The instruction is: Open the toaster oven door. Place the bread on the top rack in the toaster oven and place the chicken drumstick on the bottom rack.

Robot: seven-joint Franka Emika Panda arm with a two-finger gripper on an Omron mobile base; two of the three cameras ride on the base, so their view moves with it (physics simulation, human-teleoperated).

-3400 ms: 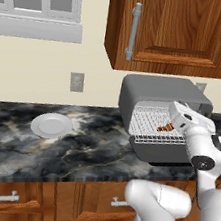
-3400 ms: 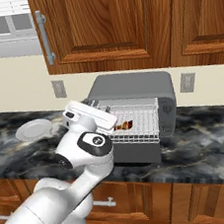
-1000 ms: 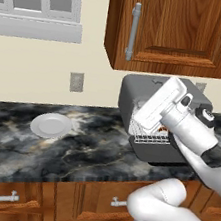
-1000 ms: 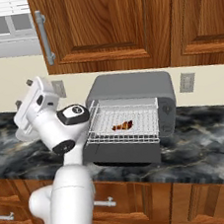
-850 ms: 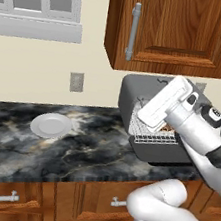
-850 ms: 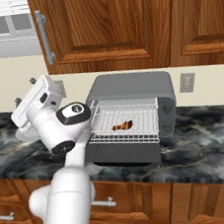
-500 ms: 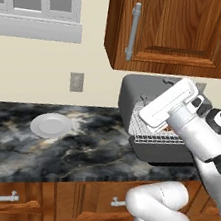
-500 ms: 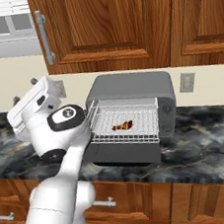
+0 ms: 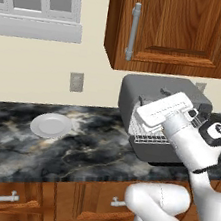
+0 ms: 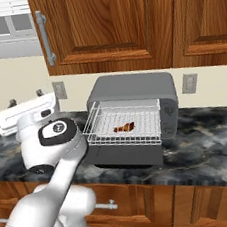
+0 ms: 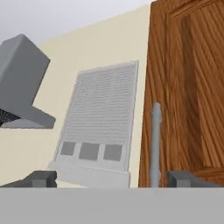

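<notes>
Toaster oven is sitting on the dark marble counter against the wall, its door lying open and flat at the front. A wire rack is sticking out of the oven over the door, and the chicken drumstick is lying on it near the middle; can't tell from here if this is the top or the bottom rack. The white arm is standing in front of the oven with the hand raised and turned away from it. The gripper is pointing up at the wall, toward the window and the edge of the wooden upper cabinet with its grey bar handle; the fingertips are showing wide apart with nothing between them. A white plate is resting on the counter well left of the oven, under a wall outlet.
</notes>
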